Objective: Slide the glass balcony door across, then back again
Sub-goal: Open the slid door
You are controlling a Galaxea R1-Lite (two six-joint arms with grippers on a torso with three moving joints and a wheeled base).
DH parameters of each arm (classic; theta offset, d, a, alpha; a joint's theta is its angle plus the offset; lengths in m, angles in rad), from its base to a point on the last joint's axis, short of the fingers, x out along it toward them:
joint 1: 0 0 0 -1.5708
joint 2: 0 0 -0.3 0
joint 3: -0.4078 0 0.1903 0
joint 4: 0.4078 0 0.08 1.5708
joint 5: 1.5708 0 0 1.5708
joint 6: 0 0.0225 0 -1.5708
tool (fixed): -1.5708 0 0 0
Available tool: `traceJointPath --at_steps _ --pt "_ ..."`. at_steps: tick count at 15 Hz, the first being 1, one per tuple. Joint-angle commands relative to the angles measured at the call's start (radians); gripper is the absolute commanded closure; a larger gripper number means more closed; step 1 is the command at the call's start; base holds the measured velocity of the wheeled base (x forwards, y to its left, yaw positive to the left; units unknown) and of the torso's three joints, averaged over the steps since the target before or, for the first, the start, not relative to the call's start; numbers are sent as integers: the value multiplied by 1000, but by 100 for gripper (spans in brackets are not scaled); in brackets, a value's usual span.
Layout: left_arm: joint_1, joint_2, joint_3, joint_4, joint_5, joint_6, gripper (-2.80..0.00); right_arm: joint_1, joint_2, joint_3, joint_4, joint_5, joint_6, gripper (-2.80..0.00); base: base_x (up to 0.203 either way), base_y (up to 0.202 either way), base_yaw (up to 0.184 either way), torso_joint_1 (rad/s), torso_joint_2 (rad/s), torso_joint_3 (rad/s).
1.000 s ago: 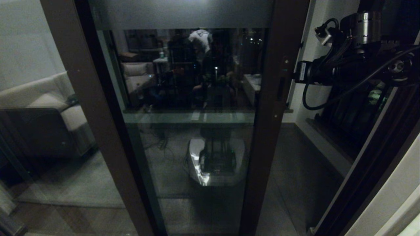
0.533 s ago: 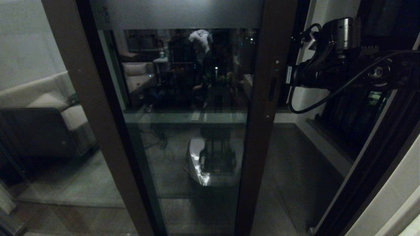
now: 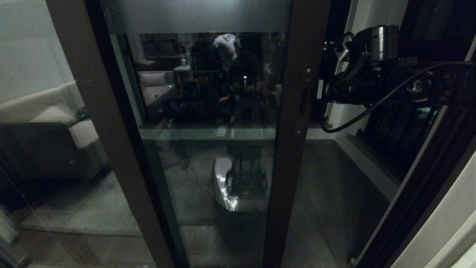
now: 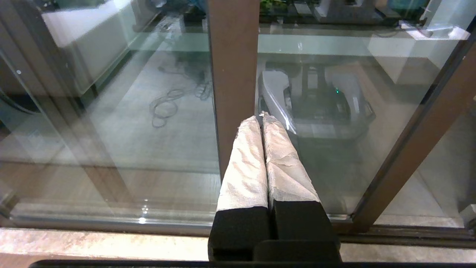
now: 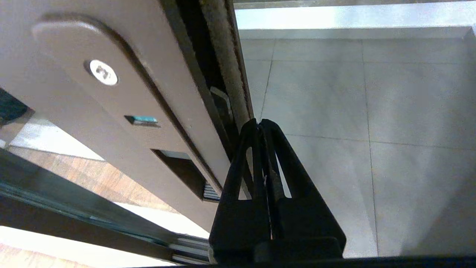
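The right gripper [image 5: 259, 124], fingers pressed together, is shoving the glass balcony door [image 3: 293, 123] further leftward — the gap is widening, the first slide progressing — left gripper [image 4: 263, 119] closed, parked low.

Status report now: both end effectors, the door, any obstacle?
Right end effector shut, pressed on door edge. Left end effector shut, parked low. Glass door partly open. No obstacle seen.

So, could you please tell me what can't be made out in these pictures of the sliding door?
- Head view: the right gripper is hidden behind its own wrist and cables, so its contact with the glass balcony door is unseen there.
- Right wrist view: the shut fingertips sit at the door's edge; how hard they press it cannot be told.
- Head view: characters on the frosted strip are too dim to read.
- Left gripper: out of the head view.
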Motion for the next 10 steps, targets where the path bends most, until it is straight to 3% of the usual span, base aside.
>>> traceJointPath --at_steps 1,5,10 --pt "0 0 0 1 0 0 0 25 3 0 1 6 1 0 0 0 0 0 0 0" --pt "0 0 0 2 0 0 0 57 23 -20 0 -57 9 0 0 0 0 0 0 0" --pt "0 0 0 1 0 0 0 57 27 -20 0 -57 13 0 0 0 0 0 0 0"
